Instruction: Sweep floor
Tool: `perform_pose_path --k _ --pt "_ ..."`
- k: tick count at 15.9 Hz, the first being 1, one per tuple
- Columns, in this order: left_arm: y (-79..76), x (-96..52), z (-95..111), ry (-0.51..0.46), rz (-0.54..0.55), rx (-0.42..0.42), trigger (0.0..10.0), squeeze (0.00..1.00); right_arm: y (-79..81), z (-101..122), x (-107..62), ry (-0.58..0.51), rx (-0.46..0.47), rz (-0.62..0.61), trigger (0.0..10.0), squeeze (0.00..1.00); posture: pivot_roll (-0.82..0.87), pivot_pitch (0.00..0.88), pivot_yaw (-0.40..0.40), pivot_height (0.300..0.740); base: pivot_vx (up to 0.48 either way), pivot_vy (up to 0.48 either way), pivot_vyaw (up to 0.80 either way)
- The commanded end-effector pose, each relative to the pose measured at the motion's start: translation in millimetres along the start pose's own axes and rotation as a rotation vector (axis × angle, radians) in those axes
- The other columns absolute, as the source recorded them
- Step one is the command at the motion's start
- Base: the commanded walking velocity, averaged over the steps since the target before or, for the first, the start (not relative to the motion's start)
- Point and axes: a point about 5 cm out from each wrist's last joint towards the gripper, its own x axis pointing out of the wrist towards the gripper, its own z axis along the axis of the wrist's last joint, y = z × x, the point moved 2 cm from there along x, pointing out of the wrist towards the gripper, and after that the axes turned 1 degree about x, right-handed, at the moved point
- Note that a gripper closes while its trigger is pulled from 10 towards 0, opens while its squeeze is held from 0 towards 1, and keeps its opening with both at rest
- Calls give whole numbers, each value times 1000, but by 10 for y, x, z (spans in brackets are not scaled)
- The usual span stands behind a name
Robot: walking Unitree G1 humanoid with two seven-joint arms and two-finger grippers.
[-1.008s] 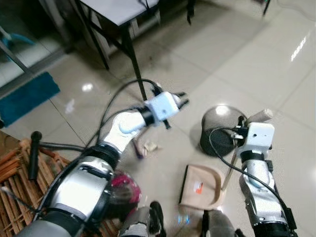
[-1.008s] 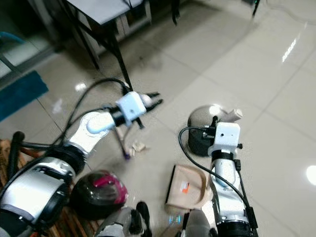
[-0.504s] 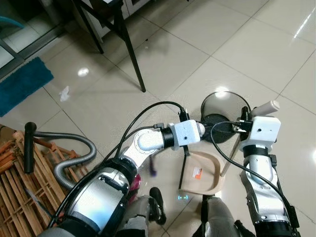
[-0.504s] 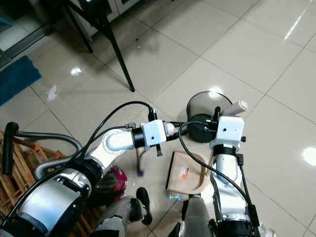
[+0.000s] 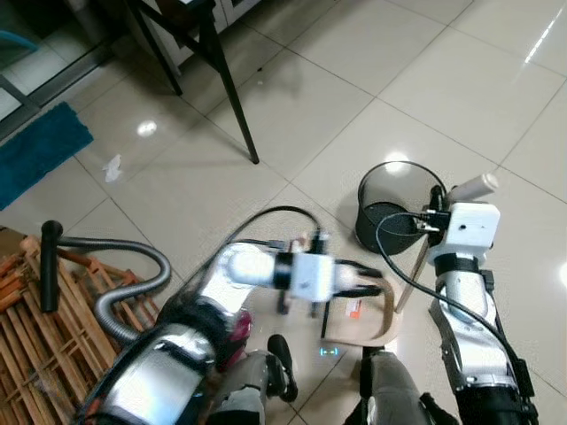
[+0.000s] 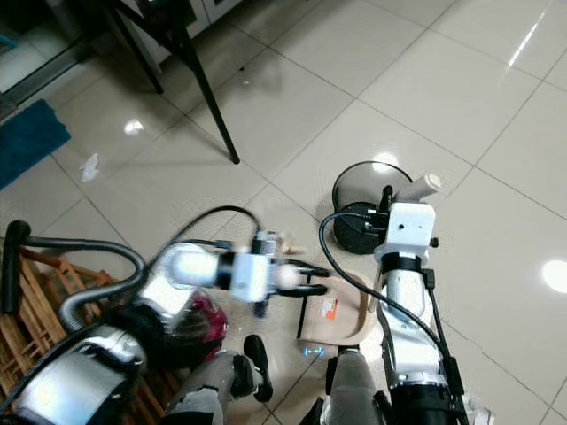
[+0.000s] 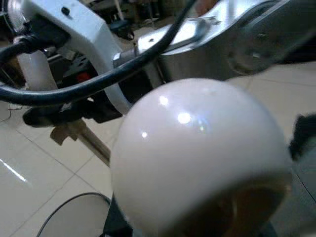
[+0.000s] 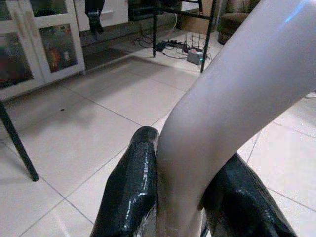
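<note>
Since half a second ago the left arm has swung lower and across toward the dustpan (image 5: pixel 363 310), motion-blurred now; the camera has barely shifted.

Left gripper (image 5: pixel 372 282) sits over the pan's mouth. Its wrist view looks onto a rounded white knob (image 7: pixel 197 158) (likely the brush handle end), but fingers are not readable, so cannot tell if they pinch it. Right gripper (image 8: pixel 182 197) is pinching the pale dustpan handle (image 8: pixel 222 113) between both black fingers (image 8: pixel 131 192), holding the pan upright-tilted on the floor tiles (image 5: pixel 425 80), just beside the black wire wastebasket (image 5: pixel 394 208).

To do the step well, in my judgement: keep the right grip steady so the pan lip stays flat on the tile, and draw the left stroke short and low into the pan mouth, not over its back wall. Watch the cable loop (image 5: pixel 266 221) near the left wrist.

Counts: one dustpan, one wastebasket, one vacuum hose (image 5: pixel 124 274), one blue mat (image 5: pixel 40 159), one crumpled paper scrap (image 5: pixel 112 166) well apart from the pan, one bench leg frame (image 5: pixel 226 88).
</note>
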Motion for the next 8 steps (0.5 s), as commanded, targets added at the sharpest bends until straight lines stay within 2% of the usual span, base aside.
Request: perform_pose_path --k 1,4,5,7,8 --pt "-22 -77 44 -6 -45 21 10000 0 26 -220 -80 100 1 19 10000 0 1 318 155 740 0 0 0" --pt "26 -411 234 -6 -96 68 10000 0 -28 -257 -54 101 -1 8 10000 0 20 271 153 740 0 0 0" --pt "48 -480 319 -16 -100 69 10000 0 -43 -272 -55 102 0 3 10000 0 27 257 154 740 0 0 0" --pt "131 -561 433 -20 -67 77 10000 0 -68 -291 -58 105 4 -9 10000 0 30 239 156 740 0 0 0" --pt "289 -644 503 -12 22 74 10000 0 -79 -288 -53 104 13 -17 10000 0 32 225 156 740 0 0 0"
